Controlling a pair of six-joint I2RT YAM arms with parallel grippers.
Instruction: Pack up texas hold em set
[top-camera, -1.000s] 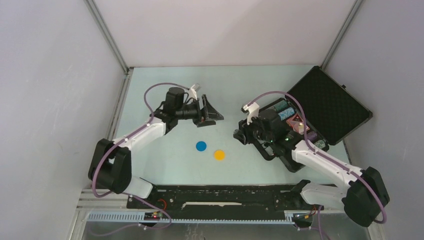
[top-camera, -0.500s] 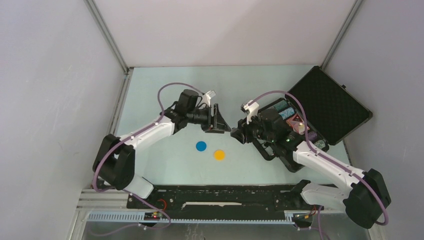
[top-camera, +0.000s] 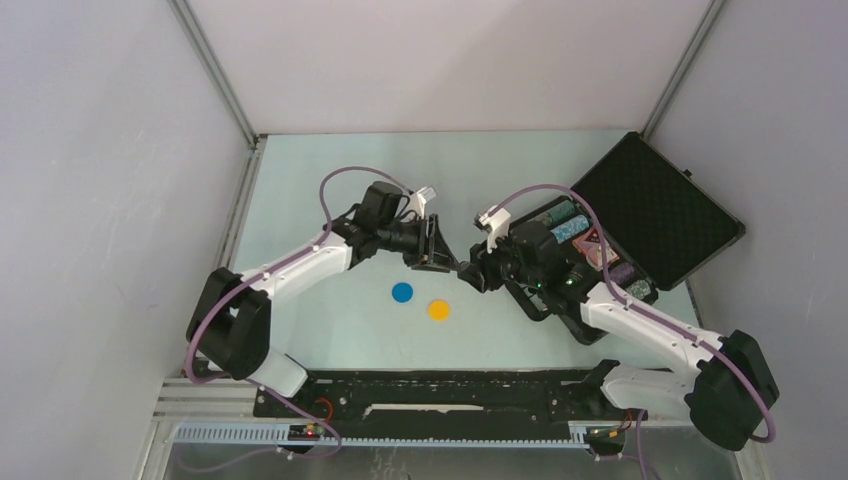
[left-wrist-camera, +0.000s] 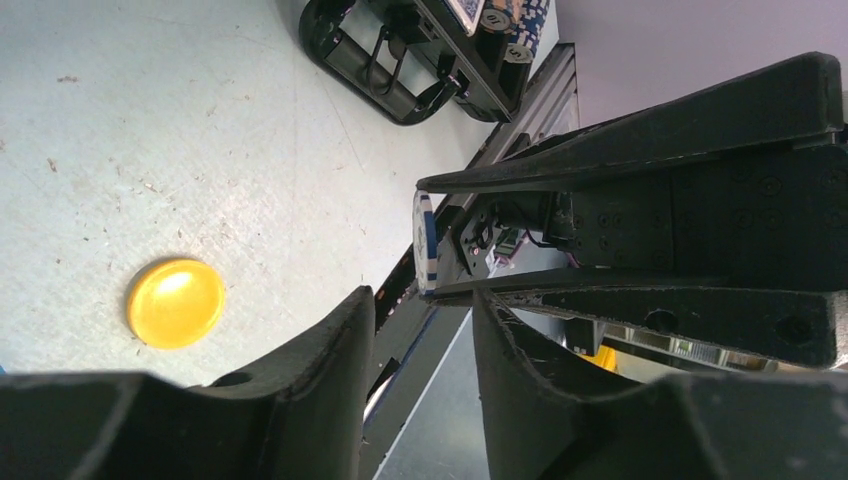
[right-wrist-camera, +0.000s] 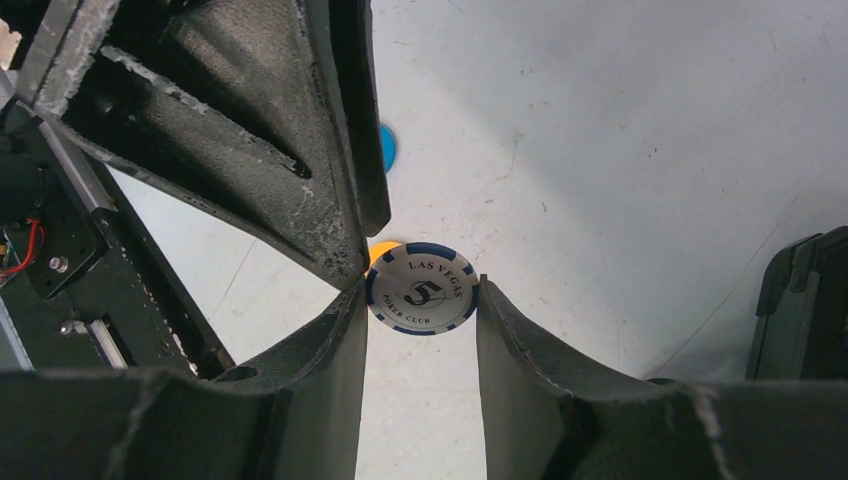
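Note:
A white and blue poker chip marked 5 sits between the fingertips of my right gripper, gripped across its width above the table. It shows edge-on in the left wrist view. My left gripper is open and empty, its tips right at the chip; both grippers meet mid-table. The black case lies open at the right with chip rows and the red triangular marker. A blue disc and a yellow disc lie on the table. The card deck is partly visible in the case.
The case's handle faces the middle of the table. The black base rail runs along the near edge. Grey walls enclose the table on three sides.
My left gripper has moved right and nearer, to meet the right gripper. My right gripper has shifted slightly left toward it. The discs have not moved.

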